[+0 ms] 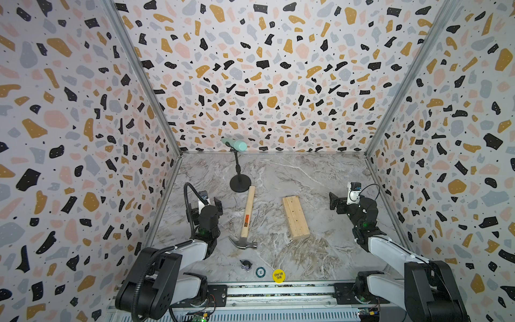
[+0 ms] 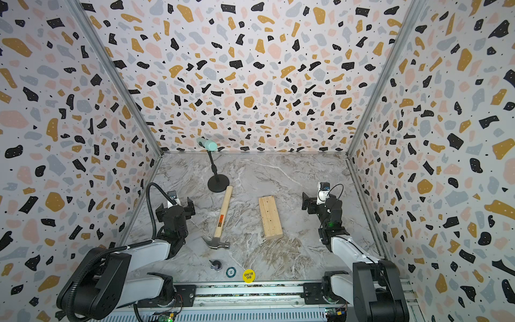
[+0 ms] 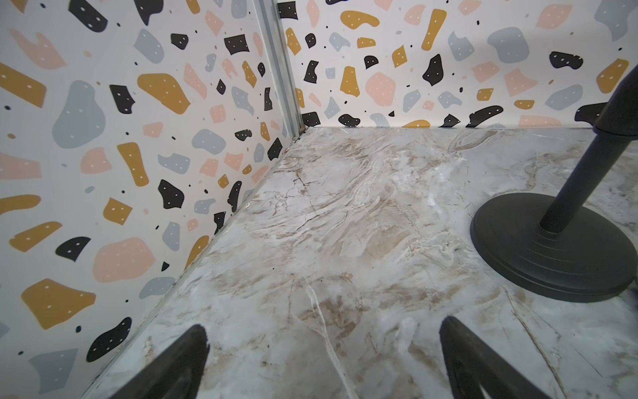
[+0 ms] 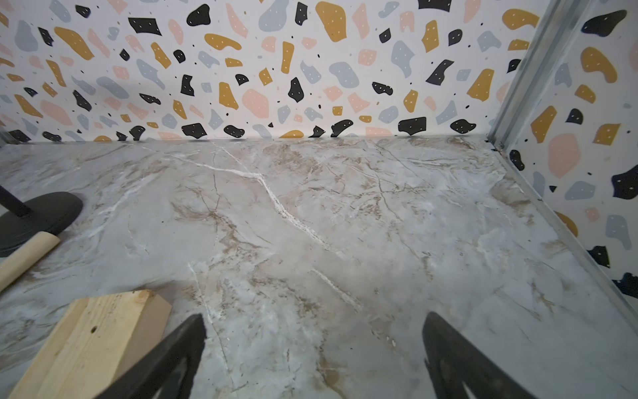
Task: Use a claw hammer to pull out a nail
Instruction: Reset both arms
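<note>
Marble-patterned table (image 1: 320,178) carries everything. At the far left, the left arm (image 1: 192,248) holds its jaws spread wide and empty; in the left wrist view its black fingers (image 3: 186,359) have only bare table between them. Ahead of those jaws and off toward the right arm stands a black microphone stand (image 1: 239,182).

Beside the left jaws, on the side facing the right arm, the hammer (image 1: 247,214) lies flat in both top views. Its steel head (image 1: 243,243) sits behind the jaws, nearer the robot's base. The wooden handle runs forward past them, ending just beside the stand's round foot.

Next comes a pale wood block (image 1: 296,217), lying between the hammer and the right jaws, apart from both. Dark dots mark its top, and the nail cannot be told from them.

Lastly, the right arm (image 1: 390,248) also has its jaws wide apart and empty, clear of the block.
</note>
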You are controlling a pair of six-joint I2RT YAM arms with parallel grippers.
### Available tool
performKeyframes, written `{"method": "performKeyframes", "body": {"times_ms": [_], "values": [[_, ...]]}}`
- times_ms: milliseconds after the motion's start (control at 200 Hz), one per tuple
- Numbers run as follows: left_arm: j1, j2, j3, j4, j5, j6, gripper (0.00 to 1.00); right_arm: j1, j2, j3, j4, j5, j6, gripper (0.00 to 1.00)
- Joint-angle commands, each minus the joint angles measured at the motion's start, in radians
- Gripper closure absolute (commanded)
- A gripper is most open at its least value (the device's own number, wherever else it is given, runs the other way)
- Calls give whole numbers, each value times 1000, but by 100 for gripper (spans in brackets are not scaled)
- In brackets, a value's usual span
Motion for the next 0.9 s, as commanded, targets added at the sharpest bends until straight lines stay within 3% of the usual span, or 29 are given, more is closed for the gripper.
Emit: {"method": "performKeyframes", "body": {"times_ms": [0,225,646,896], "values": [[11,2,-15,176,59,55,0,3,19,-13,106,29,-42,1],[33,94,-142,486,124,67,0,-8,78,-43,200,43,-68,1],[44,102,-120,431,168,65,1,-48,124,-153,457,16,-97,1],[44,102,-119,428,169,65,0,-53,293,-175,634,-34,-109,1]]}}
